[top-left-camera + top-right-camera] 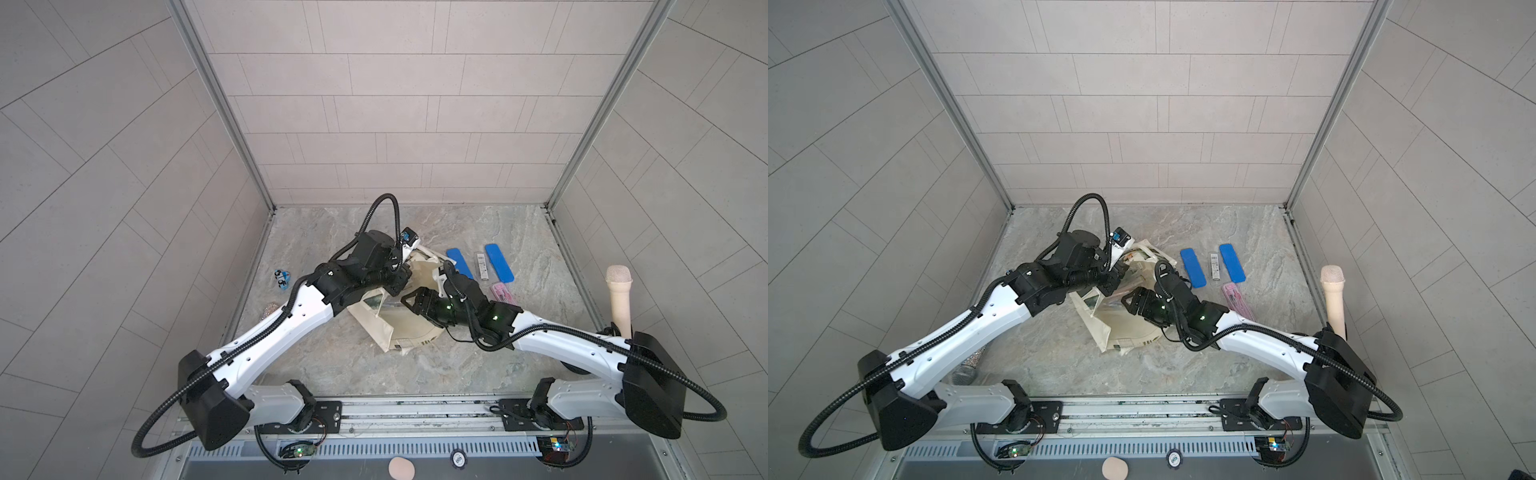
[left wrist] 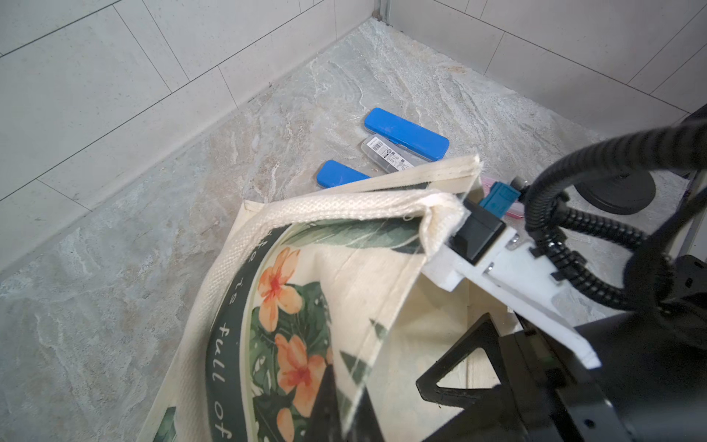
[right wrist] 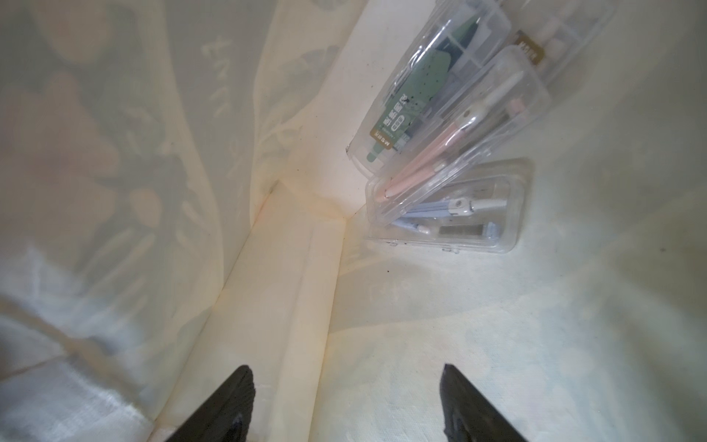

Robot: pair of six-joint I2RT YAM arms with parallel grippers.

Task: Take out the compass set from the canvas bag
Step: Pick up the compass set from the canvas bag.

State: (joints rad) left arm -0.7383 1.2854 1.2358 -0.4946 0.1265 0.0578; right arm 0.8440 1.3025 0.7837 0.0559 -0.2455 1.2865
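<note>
The canvas bag [image 1: 386, 332] [image 1: 1121, 332] lies slumped near the middle of the marble tabletop [image 1: 332, 374], with its bottom toward the near edge and its mouth toward the far edge. The left gripper [image 1: 397, 286] [image 1: 1111, 286] is clamped tight on the bag's rim and holds that side of the mouth up. In the left wrist view the printed panel with orange flowers and green leaves [image 2: 290, 306] hangs from the pinch point [image 2: 331, 386].

The right gripper [image 1: 409, 301] [image 1: 1127, 301] is inside the mouth, its fingers [image 3: 229, 402] spread wide with only cloth lining between them, holding nothing.

The right wrist view shows the bag's inside [image 3: 497, 344]. There, 3 clear cases are fanned against a corner fold, well ahead of the fingertips:
- The green compass set [image 3: 417, 88] leans on the bag wall.
- The pink compass set [image 3: 451, 137] is tilted and overlaps the other 2.
- The blue compass set [image 3: 451, 214] lies flat on the cloth, partly under the pink one.

Another clear case [image 3: 543, 34] with a brown label sits behind them, mostly cut off.

Outside the bag, toward the far right corner of the tabletop, 2 blue cases [image 1: 459, 264] [image 1: 498, 262] lie parallel. A clear barcode-labelled case [image 1: 481, 266] lies between them, and a pink case [image 1: 505, 293] lies just nearer. A cream microphone [image 1: 619, 299] is at the right edge.
</note>
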